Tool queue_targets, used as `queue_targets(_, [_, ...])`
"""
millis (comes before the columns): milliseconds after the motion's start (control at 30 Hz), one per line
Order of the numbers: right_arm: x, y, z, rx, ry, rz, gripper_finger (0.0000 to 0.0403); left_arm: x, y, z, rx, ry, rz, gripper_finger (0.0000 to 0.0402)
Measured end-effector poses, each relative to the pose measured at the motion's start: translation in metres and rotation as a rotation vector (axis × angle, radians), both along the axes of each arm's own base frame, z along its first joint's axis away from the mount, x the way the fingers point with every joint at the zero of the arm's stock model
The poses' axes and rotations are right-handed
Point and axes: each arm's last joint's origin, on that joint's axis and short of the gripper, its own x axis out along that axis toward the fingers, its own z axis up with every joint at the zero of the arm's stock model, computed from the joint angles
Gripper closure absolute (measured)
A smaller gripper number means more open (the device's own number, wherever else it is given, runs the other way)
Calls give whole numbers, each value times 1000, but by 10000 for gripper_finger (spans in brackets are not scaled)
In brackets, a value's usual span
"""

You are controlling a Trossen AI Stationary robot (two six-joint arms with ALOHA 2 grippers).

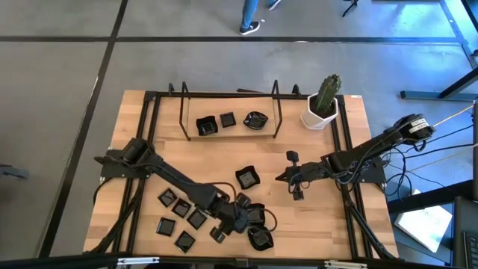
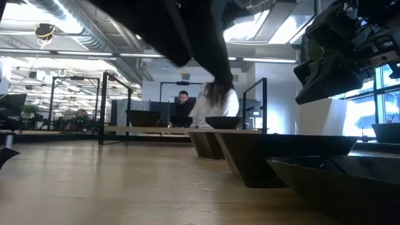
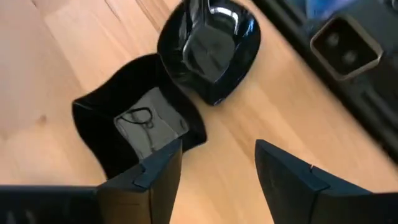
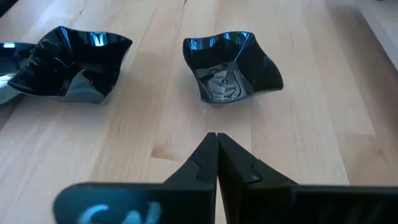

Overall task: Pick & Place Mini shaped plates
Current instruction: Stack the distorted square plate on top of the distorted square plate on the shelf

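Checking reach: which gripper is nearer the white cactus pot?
Right. The right gripper sits mid-table, on the same side as the cactus pot at the far right corner. The left gripper is down among the black plates near the front edge, much farther away.

No legible text or labels anywhere.

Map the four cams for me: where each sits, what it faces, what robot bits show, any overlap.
High: overhead, straight down on the wooden table; both arms, left end effector, right end effector.
Low: table height, level across toward the office; dark arm parts hang from above, dishes near right.
Left wrist: behind its open end effector, facing a wavy dish and a rounded dish.
Right wrist: behind its shut end effector, facing a square wavy dish.
Shared: that square wavy dish also shows in high.
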Motion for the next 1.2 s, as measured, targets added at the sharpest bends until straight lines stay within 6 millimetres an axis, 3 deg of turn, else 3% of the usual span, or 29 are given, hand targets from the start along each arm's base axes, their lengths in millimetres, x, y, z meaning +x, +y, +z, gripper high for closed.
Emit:
queue_targets(433, [1, 0, 1, -26, -14, 18, 397, 5, 14, -1, 271, -85, -336, 212])
queue_targets(700, [1, 0, 2, -41, -26, 28, 397, 15, 17, -35, 485, -67, -515, 219])
queue_targets(833, [1, 0, 2, -40, -25, 27, 397, 20, 16, -47, 587, -83, -516, 225])
queue_targets(1200, [1, 0, 2, -34, -25, 24, 397, 22, 16, -47, 552, -97, -559, 272])
